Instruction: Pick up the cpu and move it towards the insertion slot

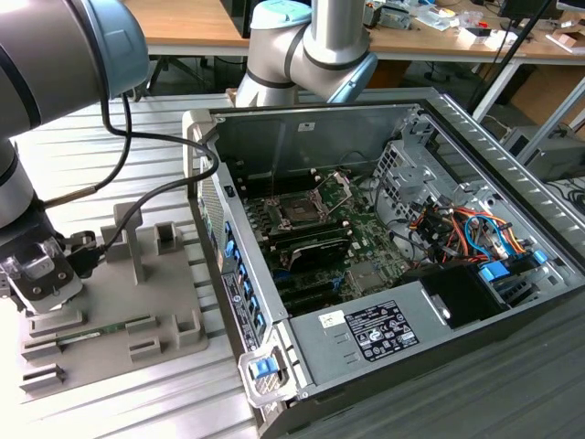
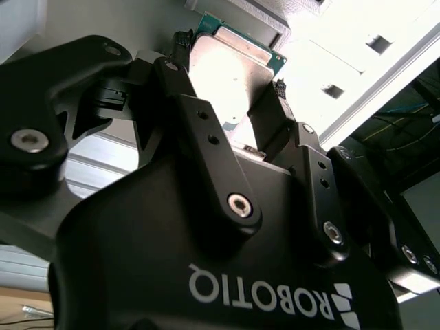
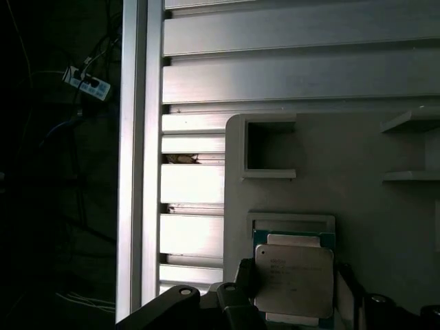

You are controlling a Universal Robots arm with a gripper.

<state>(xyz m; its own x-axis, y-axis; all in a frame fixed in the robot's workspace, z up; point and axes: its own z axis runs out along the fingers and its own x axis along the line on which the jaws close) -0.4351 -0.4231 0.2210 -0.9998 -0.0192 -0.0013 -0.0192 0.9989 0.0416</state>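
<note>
The cpu (image 3: 294, 278), a flat square chip with a silvery top and a thin green rim, sits at a framed nest on the grey fixture (image 3: 344, 192). My gripper (image 1: 37, 279) hangs low over that fixture at the exterior view's left. Its black fingers (image 2: 189, 103) press against two opposite edges of the cpu (image 2: 227, 69), so it is shut on the chip. The insertion slot (image 1: 299, 212), a dark square socket in a silver frame, lies on the green board inside the open computer case, with its retention plate (image 1: 340, 187) hinged up. The slot is far to the exterior view's right of the gripper.
The case wall (image 1: 228, 265) stands between the fixture and the slot. A narrow green memory stick (image 1: 91, 331) lies on the fixture (image 1: 164, 302), which has upright posts. Cables (image 1: 146, 197) trail from the arm. Coloured wires and a power supply (image 1: 384, 329) fill the case's right side.
</note>
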